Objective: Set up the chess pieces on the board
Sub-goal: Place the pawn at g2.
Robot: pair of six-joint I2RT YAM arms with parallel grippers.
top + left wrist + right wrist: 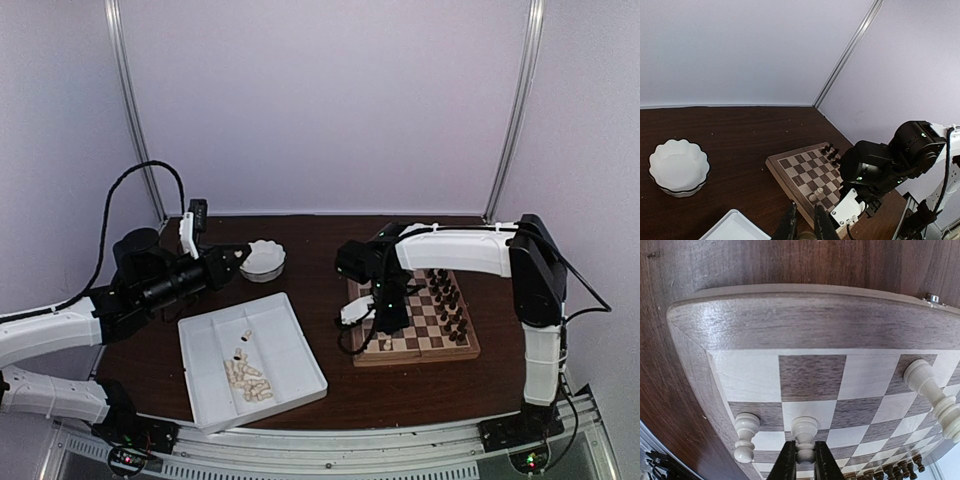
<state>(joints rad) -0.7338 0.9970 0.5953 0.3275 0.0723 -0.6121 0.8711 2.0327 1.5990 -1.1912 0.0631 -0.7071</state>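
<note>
**Overhead view.** The chessboard (pixel 425 322) lies on the right part of the dark tabletop (pixel 320 238), with dark chessmen (pixel 452 300) ranked along its right side. The right pincer (pixel 388 325) points down onto the board's near-left squares. On the left, a white divided tray (pixel 295 345) holds a heap of cream chessmen (pixel 248 378), and a scalloped white bowl (pixel 266 260) sits just beyond it. The left pincer (pixel 240 258) hangs beside the bowl, apart from tray and board.

**Left wrist view.** We see the left pincer's fingers (pixel 790 225) drawn together with a small cream chessman between them. Ahead, one pale piece (pixel 813 196) stands on the board beside the right arm's wrist.

**Right wrist view.** The right pincer is clamped on the stem of a cream pawn (pixel 804 430) standing upright near the board's edge. A neighbouring pawn (pixel 746 436) stands free just beside it. A taller cream piece (pixel 930 385) stands apart, on the pincer's other side.
</note>
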